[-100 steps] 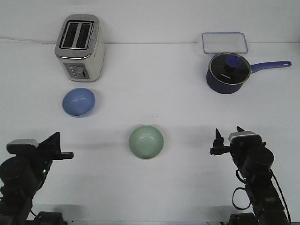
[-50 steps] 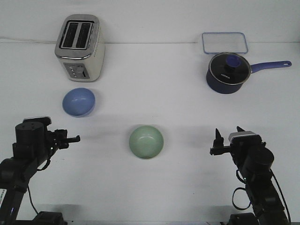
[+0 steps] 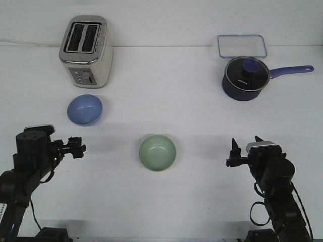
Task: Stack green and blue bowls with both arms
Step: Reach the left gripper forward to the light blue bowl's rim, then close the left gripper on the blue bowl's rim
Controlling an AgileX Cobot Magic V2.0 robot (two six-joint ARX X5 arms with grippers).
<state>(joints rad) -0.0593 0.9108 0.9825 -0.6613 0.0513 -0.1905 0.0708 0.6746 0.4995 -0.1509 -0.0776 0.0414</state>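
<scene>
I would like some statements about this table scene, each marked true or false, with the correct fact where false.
1. The blue bowl sits in front of the toaster. True.
2. The green bowl is stacked inside the blue bowl. False: they lie apart on the table.
3. The saucepan has its lid on. True.
4. The left hand holds the blue bowl. False: it holds nothing.
5. The right hand touches the green bowl. False: it is apart from it.
</scene>
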